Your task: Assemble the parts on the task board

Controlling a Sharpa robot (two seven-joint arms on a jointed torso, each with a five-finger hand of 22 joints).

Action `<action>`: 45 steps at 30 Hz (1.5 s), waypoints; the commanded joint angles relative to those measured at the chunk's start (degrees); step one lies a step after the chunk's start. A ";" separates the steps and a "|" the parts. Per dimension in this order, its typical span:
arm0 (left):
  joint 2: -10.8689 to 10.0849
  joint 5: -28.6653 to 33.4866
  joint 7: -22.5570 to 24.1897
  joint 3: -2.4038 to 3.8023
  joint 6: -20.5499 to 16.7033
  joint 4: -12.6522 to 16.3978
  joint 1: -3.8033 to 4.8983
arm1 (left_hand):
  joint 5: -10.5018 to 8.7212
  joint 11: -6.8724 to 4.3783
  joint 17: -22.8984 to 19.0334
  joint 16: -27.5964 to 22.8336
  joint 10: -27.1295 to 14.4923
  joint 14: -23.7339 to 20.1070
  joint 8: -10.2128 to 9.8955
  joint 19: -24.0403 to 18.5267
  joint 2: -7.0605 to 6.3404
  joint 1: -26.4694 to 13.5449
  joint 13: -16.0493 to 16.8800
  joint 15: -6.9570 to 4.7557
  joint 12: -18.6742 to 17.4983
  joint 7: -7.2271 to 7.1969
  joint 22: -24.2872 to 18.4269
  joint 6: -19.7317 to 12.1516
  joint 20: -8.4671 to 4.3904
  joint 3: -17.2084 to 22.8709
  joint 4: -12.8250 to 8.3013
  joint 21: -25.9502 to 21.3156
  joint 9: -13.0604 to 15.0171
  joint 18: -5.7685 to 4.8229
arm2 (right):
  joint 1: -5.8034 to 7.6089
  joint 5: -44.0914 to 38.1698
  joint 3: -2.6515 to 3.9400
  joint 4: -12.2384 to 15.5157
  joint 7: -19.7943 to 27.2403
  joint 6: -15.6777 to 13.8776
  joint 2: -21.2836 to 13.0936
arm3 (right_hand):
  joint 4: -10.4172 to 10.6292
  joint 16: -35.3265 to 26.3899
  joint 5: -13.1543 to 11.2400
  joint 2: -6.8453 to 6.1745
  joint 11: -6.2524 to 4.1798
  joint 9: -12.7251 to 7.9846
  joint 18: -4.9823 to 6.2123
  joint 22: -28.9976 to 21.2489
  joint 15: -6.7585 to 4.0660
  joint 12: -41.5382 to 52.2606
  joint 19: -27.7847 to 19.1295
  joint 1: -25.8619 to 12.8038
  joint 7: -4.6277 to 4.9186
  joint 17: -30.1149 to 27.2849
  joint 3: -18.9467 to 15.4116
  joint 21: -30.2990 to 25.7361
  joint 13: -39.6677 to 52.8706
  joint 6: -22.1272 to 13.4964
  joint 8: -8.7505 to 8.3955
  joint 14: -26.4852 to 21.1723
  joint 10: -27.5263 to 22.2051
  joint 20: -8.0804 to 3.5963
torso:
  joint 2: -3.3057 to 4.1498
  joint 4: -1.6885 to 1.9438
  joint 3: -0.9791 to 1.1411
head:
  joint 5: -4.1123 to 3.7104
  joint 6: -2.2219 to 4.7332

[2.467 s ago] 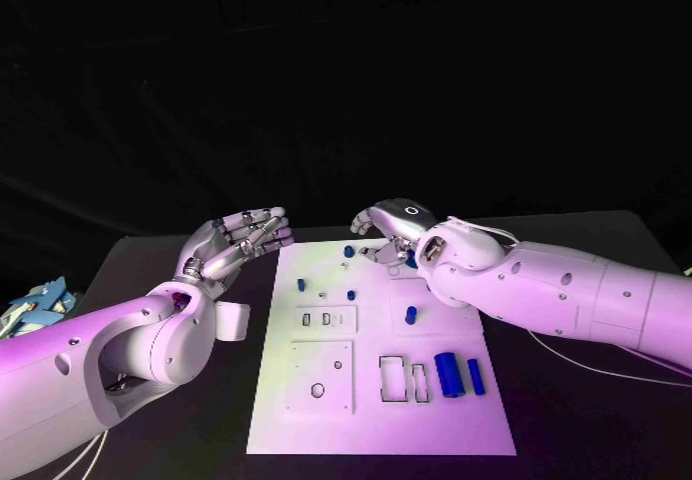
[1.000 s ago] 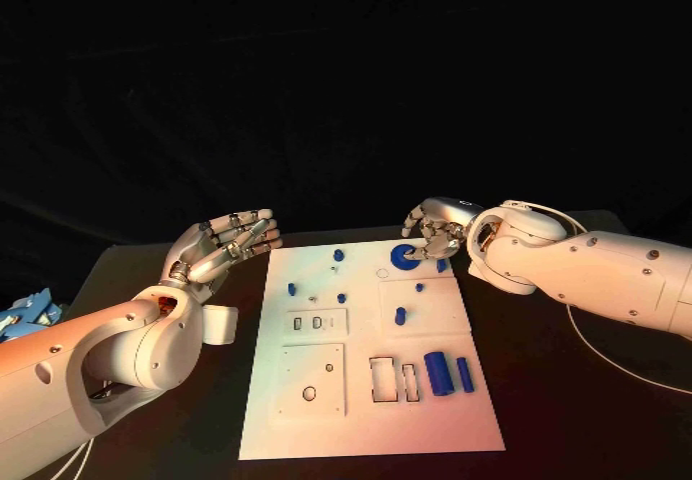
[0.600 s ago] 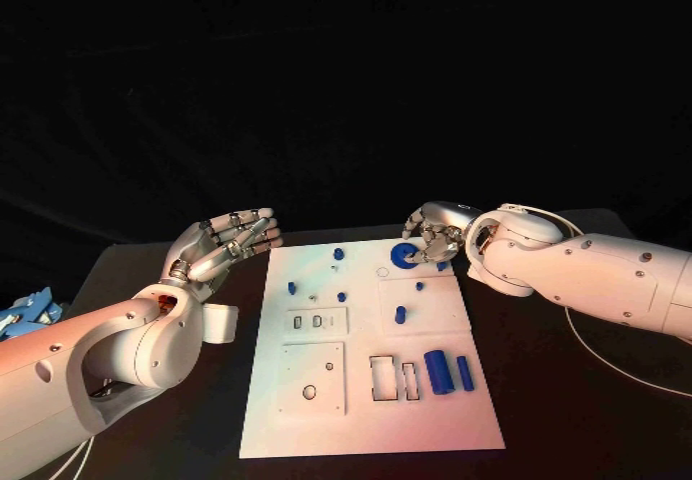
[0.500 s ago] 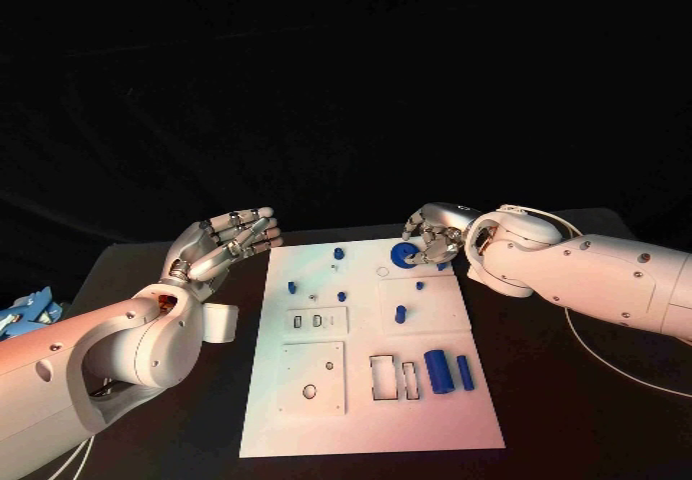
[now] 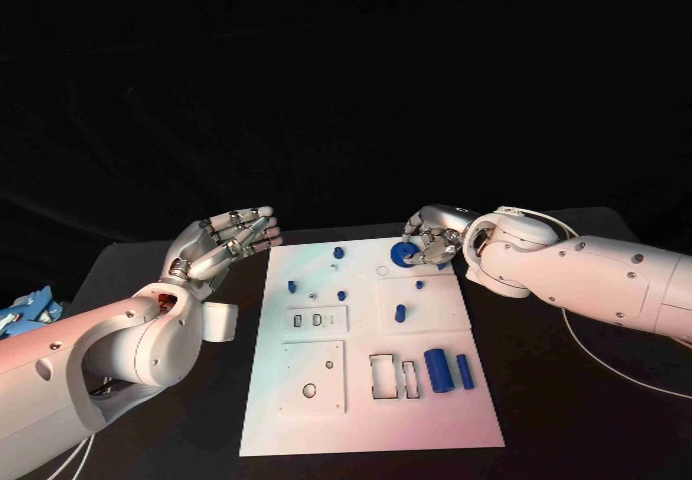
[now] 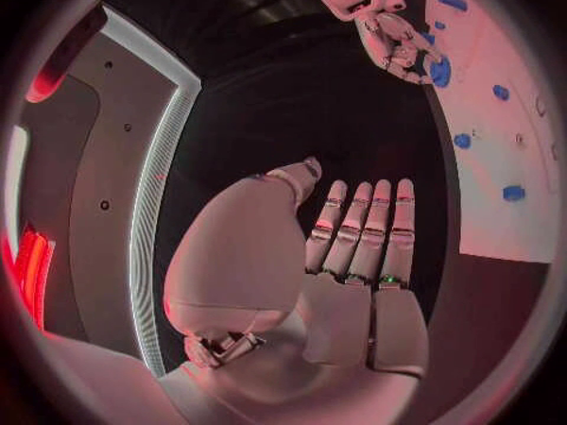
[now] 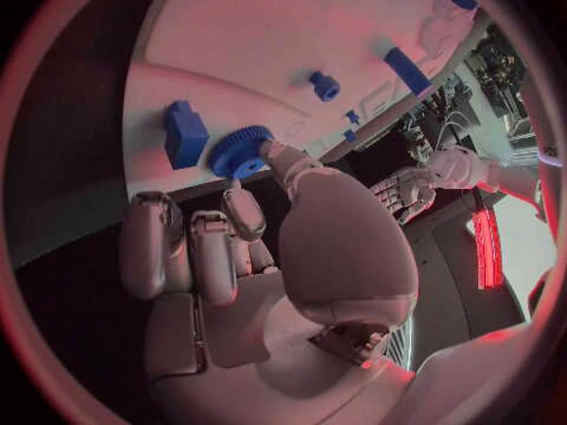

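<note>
At board's [image 5: 368, 400] far right corner: right hand [image 5: 430, 240] is pinching blue gear [image 5: 404, 254] in its fingers [image 7: 278, 157]. Left hand [image 5: 224, 243] is hovering beside board, fingers straight, holding nothing.

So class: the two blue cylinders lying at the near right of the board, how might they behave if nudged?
The blue cylinders lie on their sides on the flat task board, so they would probably roll. They look rigid and likely light.

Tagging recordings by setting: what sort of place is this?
Probably a robotics lab or test bench: a white task board with blue parts on a black table, dark backdrop behind, and the right hand touching a blue gear.
</note>
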 commanded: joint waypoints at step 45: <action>0.47 0.02 0.28 0.03 1.27 -0.16 0.06 | -0.10 -0.01 -0.07 -0.52 -0.04 -0.36 -0.27 -0.25 -0.51 -0.12 -0.01 0.12 -0.26 4.30 -0.16 -0.16 0.11 0.32 -0.51 -0.23 -0.07 0.08 | -1.10 -16.58 -1.21 4.20 0.09 -12.42 9.62 | -0.35 1.01 -3.32 1.76 -2.26 1.14 -1.33 3.30 -1.43 4.73 1.85 1.31 -2.46 9.11 8.25 2.30 5.73 8.55 3.45 4.76 5.23 -1.35 | 0.10 0.25 -0.06 | 0.74 0.24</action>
